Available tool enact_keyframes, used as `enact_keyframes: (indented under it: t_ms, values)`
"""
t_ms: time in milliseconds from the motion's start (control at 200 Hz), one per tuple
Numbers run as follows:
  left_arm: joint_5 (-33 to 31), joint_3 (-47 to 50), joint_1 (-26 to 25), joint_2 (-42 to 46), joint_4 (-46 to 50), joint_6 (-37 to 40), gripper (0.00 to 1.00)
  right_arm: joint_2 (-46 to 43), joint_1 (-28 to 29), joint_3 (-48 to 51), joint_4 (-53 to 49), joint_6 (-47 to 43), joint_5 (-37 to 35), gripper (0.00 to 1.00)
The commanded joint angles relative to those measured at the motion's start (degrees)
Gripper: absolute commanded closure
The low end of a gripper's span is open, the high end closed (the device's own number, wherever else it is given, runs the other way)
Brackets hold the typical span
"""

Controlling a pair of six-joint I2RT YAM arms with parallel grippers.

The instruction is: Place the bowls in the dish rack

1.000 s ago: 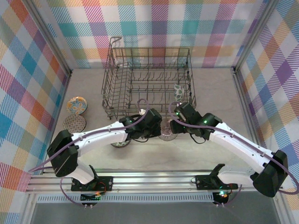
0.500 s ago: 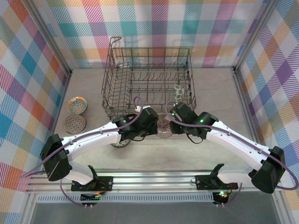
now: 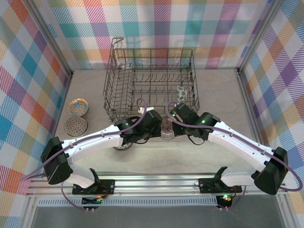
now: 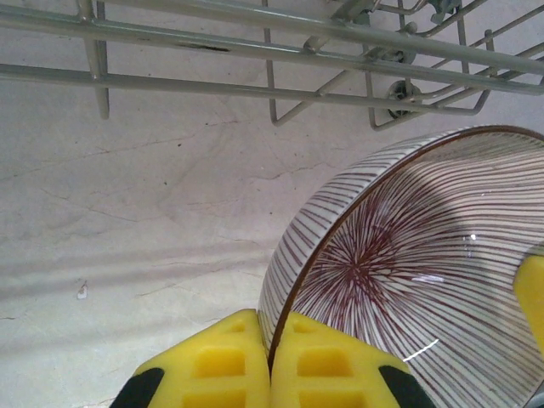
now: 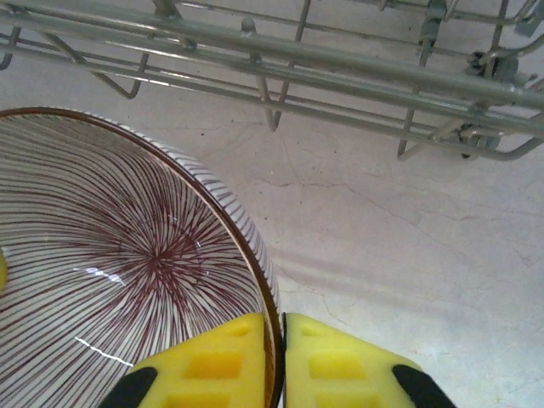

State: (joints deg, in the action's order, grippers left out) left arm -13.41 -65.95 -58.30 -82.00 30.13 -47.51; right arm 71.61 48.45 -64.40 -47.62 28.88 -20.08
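Just in front of the dish rack (image 3: 128,102), at the middle of its near wall, a striped bowl (image 4: 399,280) is pinched from both sides. The left gripper (image 4: 270,336) is clamped tight on the rim toward the rack's left end, one pad inside and one outside. The right gripper (image 5: 282,327) is closed the same way on the opposite rim. Inside the rack, by its right wall, a leaf-patterned bowl (image 3: 181,92) stands on edge. Well left of the rack lie an orange-teal bowl (image 3: 78,107) and a lattice bowl (image 3: 75,126)
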Motion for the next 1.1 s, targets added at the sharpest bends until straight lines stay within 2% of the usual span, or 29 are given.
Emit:
enact_keyframes:
  t_ms: [0, 175, 315, 495, 630, 780, 870, 950, 1095]
  values:
    - [-0.51, -2.51, -0.93, 2.37, -0.27, 1.00, 0.97, 0.70, -0.28, -1.84, -1.87, -0.31, -2.68, 0.96]
    - [1.05, -3.23, -0.93, 1.81, -0.84, 1.45, 0.92, 1.06, -0.28, -3.55, -2.38, -0.68, -2.86, 1.00]
    - [1.94, -5.12, -0.93, 1.39, -0.61, 2.67, 0.80, 1.34, -0.26, -5.60, -3.09, -1.19, -3.69, 1.00]
    - [-0.54, -8.31, -0.93, 3.41, 1.80, 5.02, 0.45, 1.17, -0.28, -9.59, -4.92, -2.96, -7.50, 1.00]
    - [-5.16, -9.63, -0.94, 7.14, 3.62, 7.65, 0.32, 1.93, -0.60, -14.37, -6.45, -4.65, -10.66, 1.00]
    - [-10.57, -9.46, -0.85, 11.32, 5.52, 10.63, 0.24, 5.03, -2.21, -22.22, -7.94, -6.66, -15.22, 1.00]
    - [-12.63, -8.42, -0.30, 13.24, 6.79, 12.16, 0.23, 8.17, -4.49, -27.02, -8.46, -7.31, -17.99, 1.00]
    - [-12.91, -6.79, 0.91, 14.84, 7.44, 12.93, 0.21, 11.47, -5.92, -30.52, -7.95, -8.14, -20.16, 1.00]
    - [-9.78, -2.98, 5.22, 17.83, 8.00, 13.67, 0.19, 18.15, -7.25, -35.27, -6.90, -8.62, -30.19, 1.00]
